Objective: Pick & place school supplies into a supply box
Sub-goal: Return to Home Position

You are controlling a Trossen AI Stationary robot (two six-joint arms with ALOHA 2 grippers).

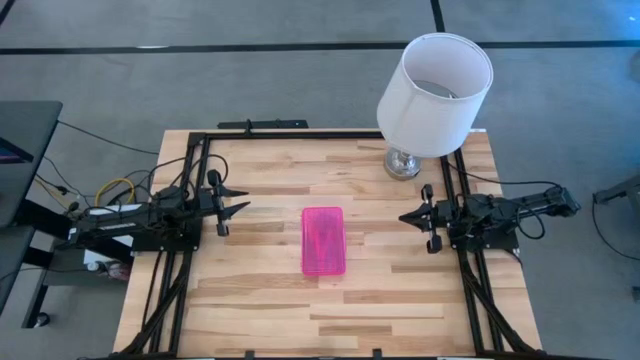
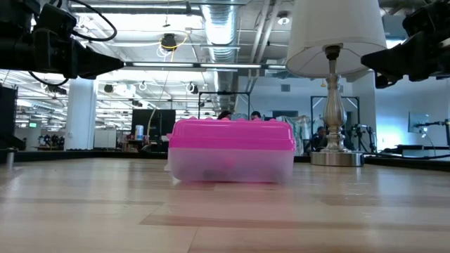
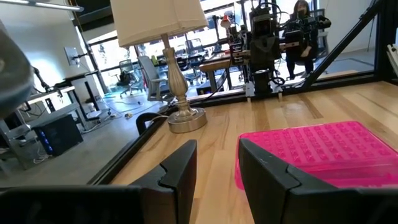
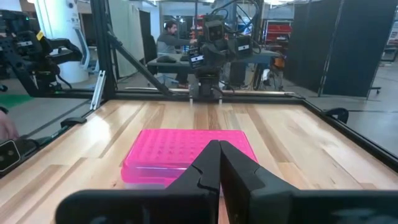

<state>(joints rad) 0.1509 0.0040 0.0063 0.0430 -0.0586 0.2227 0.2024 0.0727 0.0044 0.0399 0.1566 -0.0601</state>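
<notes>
The supply box (image 1: 323,241) lay flat at the centre of the table (image 1: 260,300), with its long axis running near to far. Its pink lid was seated on the clear base, as the low view (image 2: 232,150) showed. Faint dark shapes showed through the base, but they were too blurred to identify.

The left gripper (image 1: 238,200) was positioned at the left side of the table, pointing right toward the box and well apart from it. Its fingers were spread, with a clear gap between the two tips in the left wrist view (image 3: 217,149), and they held nothing. In that view the box (image 3: 323,152) lay ahead of the fingers and to one side.

The right gripper (image 1: 405,216) was positioned at the right side of the table, pointing left toward the box and also well apart from it. Its fingers were pressed together tip to tip in the right wrist view (image 4: 219,149), with nothing between them. The box (image 4: 186,149) lay directly ahead of them.

A lamp (image 1: 435,85) with a white shade and a metal base stood at the far right corner of the table, beyond the right arm.

A person (image 4: 168,40) sat in the room past the left side of the table.
</notes>
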